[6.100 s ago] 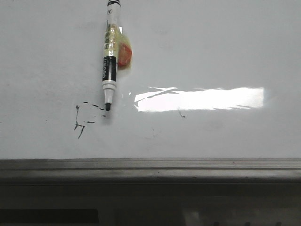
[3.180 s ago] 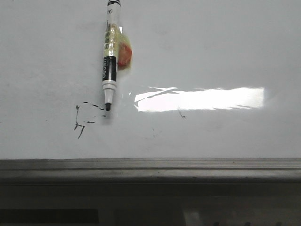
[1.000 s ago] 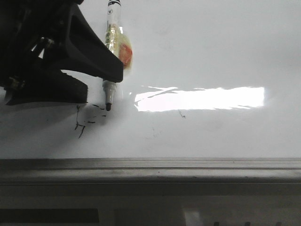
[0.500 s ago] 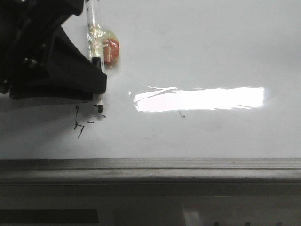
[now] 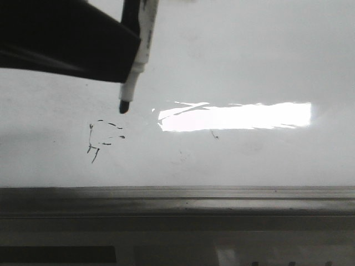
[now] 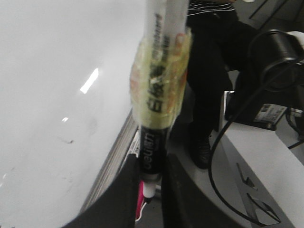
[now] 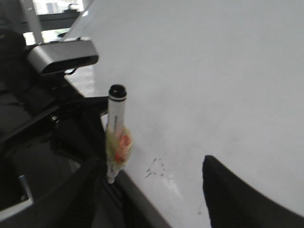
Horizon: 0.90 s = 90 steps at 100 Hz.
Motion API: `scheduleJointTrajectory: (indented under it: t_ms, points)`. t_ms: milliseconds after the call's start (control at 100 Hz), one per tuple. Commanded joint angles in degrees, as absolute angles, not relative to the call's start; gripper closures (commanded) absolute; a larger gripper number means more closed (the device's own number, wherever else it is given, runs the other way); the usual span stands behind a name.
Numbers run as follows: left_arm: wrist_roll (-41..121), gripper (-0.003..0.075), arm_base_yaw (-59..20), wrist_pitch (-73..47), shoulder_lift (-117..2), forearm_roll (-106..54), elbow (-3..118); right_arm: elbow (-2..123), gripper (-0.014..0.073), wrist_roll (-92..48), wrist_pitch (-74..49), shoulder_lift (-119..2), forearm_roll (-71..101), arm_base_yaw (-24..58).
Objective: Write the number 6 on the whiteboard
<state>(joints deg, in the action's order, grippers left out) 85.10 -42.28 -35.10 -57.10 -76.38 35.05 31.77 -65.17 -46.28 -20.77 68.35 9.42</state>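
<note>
Left gripper (image 6: 151,178): clenched on the marker (image 5: 137,61), pinching the barrel near the nib.
Right gripper (image 7: 152,190): fingers wide apart, released, holding nothing.
Marker tip: hangs above the scribble marks (image 5: 102,138); contact with the board cannot be told.
Whiteboard (image 5: 249,61): upright, glossy, grey ledge (image 5: 222,194) along its lower edge.
Number 6: not yet drawn.
Handling: marker looks light, stiff, slick; the tape wrap (image 6: 159,80) may offer grip. A low hold should steady the nib; light pressure only.

The whiteboard (image 5: 249,55) (glossy, glare-streaked) bears only faint broken black scribble marks (image 5: 102,138).
</note>
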Motion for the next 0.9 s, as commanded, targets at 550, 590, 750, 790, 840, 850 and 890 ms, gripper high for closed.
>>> scheduleJointTrajectory:
  t_ms: [550,590,750,790,840,850,890]
  points:
    - [94.4,0.0740,-42.3,-41.9,-56.1,-83.4,36.5,42.7,0.0174,-81.5,-45.3,-41.9,72.8,31.6]
    - [94.4,0.0740,-42.3,-42.1,-56.1,-83.4,36.5,43.4,0.0174,-81.7,-43.6,-43.2,72.8,33.1]
    - [94.4,0.0740,-42.3,-42.1,-56.1,-83.4,36.5,46.2,0.0175,-84.2,-39.2,-48.2,72.4,37.1]
    - [94.4,0.0740,-42.3,-42.1,-56.1,-83.4,36.5,46.6,0.0175,-84.2,-38.5,-49.4,72.4,37.6]
    - [94.4,0.0740,-42.3,-42.1,-56.1,-83.4,36.5,47.2,0.0175,-84.2,-38.5,-50.5,72.3,38.0]
    - [94.4,0.0740,-42.3,-42.1,-56.1,-83.4,36.5,47.3,0.0175,-84.2,-38.5,-50.8,72.3,38.1]
    - [94.4,0.0740,-42.3,-42.1,-56.1,-83.4,36.5,47.4,0.0175,-84.2,-38.6,-51.5,72.3,38.1]
